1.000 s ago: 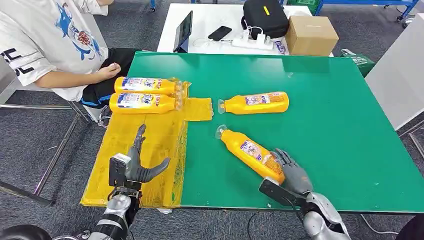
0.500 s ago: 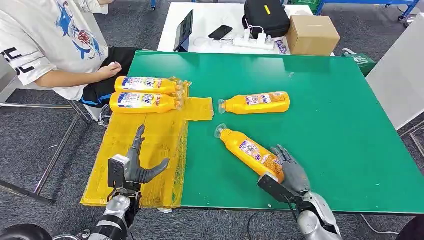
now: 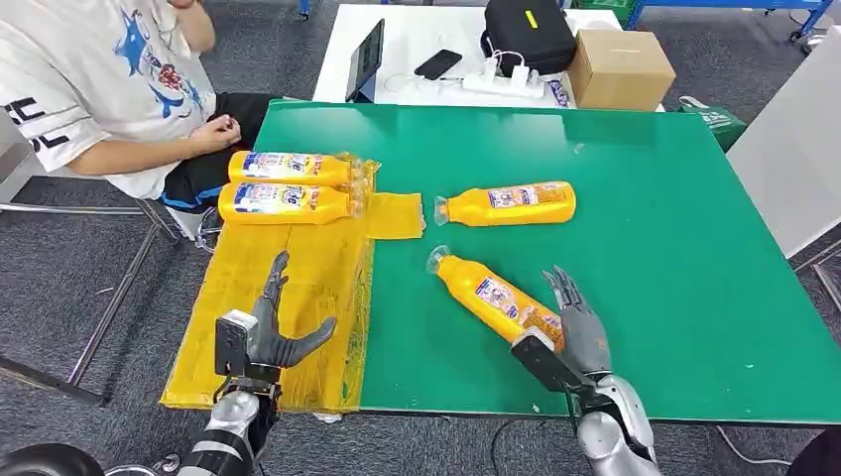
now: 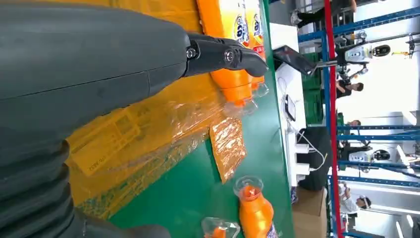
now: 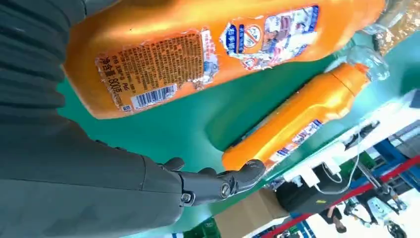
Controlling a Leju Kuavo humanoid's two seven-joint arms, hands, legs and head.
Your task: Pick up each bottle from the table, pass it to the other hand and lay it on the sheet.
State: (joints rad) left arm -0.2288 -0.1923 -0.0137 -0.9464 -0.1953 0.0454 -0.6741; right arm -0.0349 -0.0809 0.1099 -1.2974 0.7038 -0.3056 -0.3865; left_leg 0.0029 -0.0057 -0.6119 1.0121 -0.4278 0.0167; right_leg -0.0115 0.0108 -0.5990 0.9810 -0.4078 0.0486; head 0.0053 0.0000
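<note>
Risk: our right hand (image 3: 575, 322), fingers spread wide beside the near-edge bottle (image 3: 493, 301), could roll it off the table (image 3: 674, 248).

tabletop (image 3: 645, 248): plain green
sheet (image 3: 298, 288): yellow, glossy, with faint printed markings
bottles on sheet (image 3: 288, 184): orange, labels blue, white and red
far bottle (image 3: 506, 204): orange, clear cap, white and blue label
near bottle (image 3: 491, 297): orange, clear cap, label with black print and barcode
left hand (image 3: 273, 332): dark grey
right hand (image 3: 575, 322): dark grey
floor (image 3: 89, 278): grey carpet
</note>
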